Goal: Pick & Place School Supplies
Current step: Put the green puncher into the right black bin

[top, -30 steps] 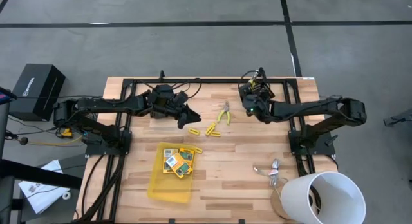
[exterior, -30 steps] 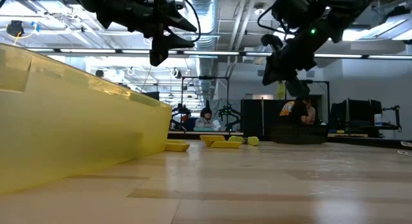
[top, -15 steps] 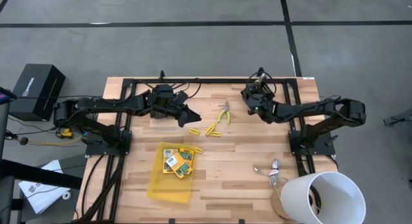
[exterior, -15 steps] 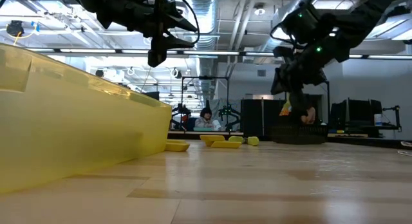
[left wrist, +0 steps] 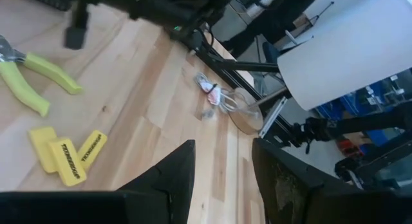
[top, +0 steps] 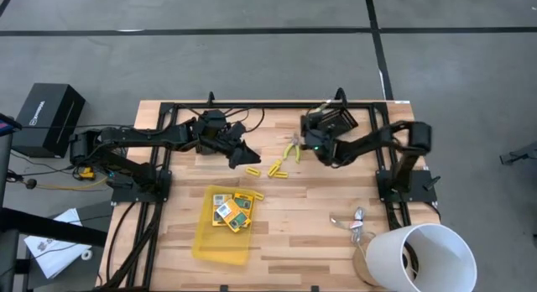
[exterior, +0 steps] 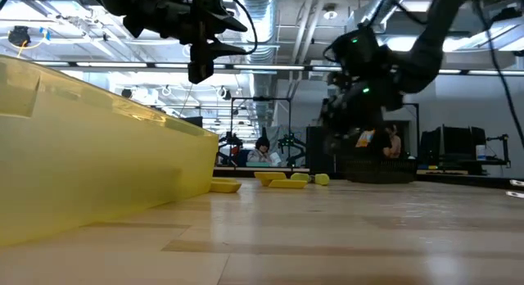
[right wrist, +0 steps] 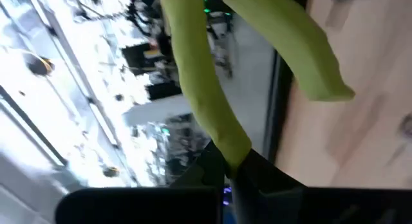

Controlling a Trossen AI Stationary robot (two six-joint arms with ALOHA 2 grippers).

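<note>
A scissor-like tool [top: 292, 149] with yellow-green handles lies flat on the wood. Yellow sticks [top: 274, 169] lie beside it, and one more stick [top: 258, 195] lies by the tray. Printed boxes [top: 232, 210] lie in the translucent yellow tray [top: 220, 242]. My left gripper [top: 243, 153] hangs open above the table, left of the sticks [left wrist: 67, 156]. My right gripper [top: 309, 148] is shut and holds a second such tool, whose handles [right wrist: 193, 76] fill its wrist view. In the low view it [exterior: 336, 150] hangs above the table top. My right gripper's shut fingertips [right wrist: 215, 169] grip one handle [right wrist: 232, 147] of the second tool. The other tool lies flat on the table.
A big white cylinder [top: 422, 257] stands at the near right corner, with silvery clips [top: 353, 223] beside it. A black box [top: 49, 116] sits off the table's left side. Black frames run along the left, right and far edges. Bare wood lies between tray and clips.
My right gripper has swung from the far edge toward the table's left and a little nearer, down toward the scissor-like tool on the table, with its arm folding in. The tool, the sticks and the tray lie as before.
</note>
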